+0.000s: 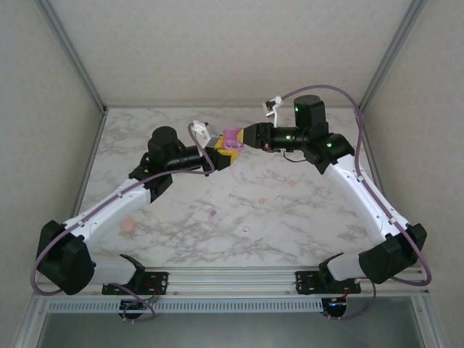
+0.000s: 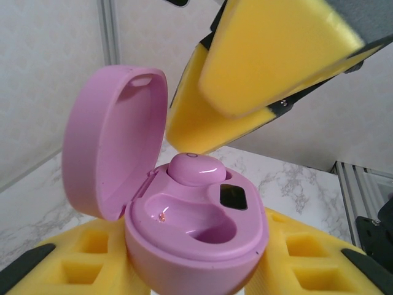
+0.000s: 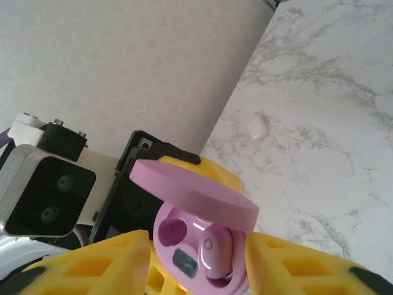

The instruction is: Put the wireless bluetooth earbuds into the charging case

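Observation:
A pink-purple charging case (image 2: 196,252) sits between the yellow pads of my left gripper (image 2: 196,273), which is shut on it, with the lid (image 2: 116,141) hinged open. One matching earbud (image 2: 196,169) lies in the far socket. The near socket (image 2: 206,224) is empty. My right gripper (image 3: 196,261) is open around the case (image 3: 184,261), its fingers (image 3: 110,261) standing on either side of the seated earbud (image 3: 216,252) and clear of it. From the top view, the two grippers (image 1: 221,156) (image 1: 245,135) meet at the case (image 1: 232,138), above the table's far middle.
Loose on the marble table (image 1: 326,232) lie a purple bud (image 1: 212,213), two pinkish buds (image 1: 262,201) (image 1: 292,183) and a white bud (image 1: 246,230). A peach case (image 1: 127,225) lies by the left arm. Another white bud (image 3: 256,128) lies near the wall.

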Robot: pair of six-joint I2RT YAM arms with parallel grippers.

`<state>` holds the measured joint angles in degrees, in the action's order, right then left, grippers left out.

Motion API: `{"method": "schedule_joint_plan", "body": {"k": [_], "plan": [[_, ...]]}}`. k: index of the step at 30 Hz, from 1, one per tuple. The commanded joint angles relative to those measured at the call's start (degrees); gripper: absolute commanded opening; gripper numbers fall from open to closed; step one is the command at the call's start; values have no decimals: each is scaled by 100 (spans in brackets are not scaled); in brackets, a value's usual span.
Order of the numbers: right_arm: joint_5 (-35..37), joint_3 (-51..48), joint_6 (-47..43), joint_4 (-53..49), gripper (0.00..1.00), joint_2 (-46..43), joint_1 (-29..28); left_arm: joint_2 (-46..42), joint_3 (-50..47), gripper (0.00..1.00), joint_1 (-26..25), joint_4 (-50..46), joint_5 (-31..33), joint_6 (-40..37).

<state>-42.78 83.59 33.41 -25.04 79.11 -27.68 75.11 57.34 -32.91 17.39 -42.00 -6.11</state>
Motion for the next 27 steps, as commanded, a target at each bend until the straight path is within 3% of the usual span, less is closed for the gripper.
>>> {"method": "schedule_joint_plan", "body": {"k": [1, 14, 22, 27], "plan": [[209, 88, -130, -5, 45, -405, -24, -187, 30, 28, -43, 160, 220, -101], [2485, -583, -262, -885, 40, -994, 235, -719, -252, 28, -32, 107, 694, -101], [1971, -941, -367, -1313, 40, 145, 232, -1337, -267, 28, -32, -199, 1056, -136], [1708, -849, -540, -1469, 39, 1128, -152, -1581, -161, 28, -40, -462, 1071, -205]]}}
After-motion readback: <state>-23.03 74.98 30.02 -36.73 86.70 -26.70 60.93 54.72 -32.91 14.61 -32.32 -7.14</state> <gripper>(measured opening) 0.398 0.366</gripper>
